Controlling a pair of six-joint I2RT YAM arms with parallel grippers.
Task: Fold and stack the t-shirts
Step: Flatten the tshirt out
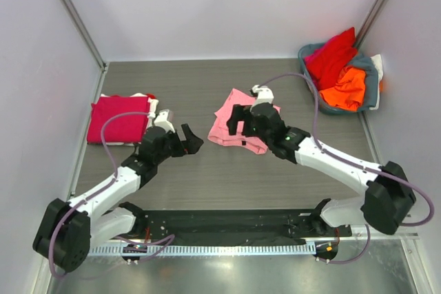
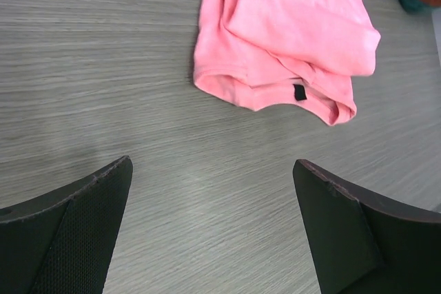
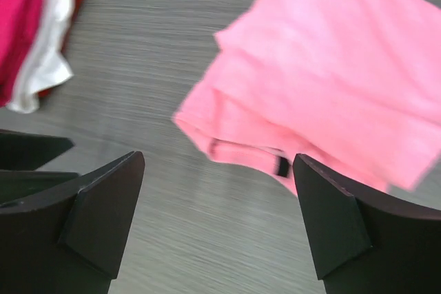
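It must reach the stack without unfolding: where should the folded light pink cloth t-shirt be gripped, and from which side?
Grip the light pink cloth t-shirt at its layered near edge, by the small black tag, coming low from that same side: the folds bunch there, so one pinch likely catches every layer.

Nothing legible shows; the small black tag (image 2: 298, 92) on the pink t-shirt (image 2: 289, 25) is too small to read.

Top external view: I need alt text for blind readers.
A loosely folded pink t-shirt lies mid-table, the open right gripper over it, the open left gripper nearby. Stacked folded shirts sit at left; a basket of unfolded shirts stands back right.
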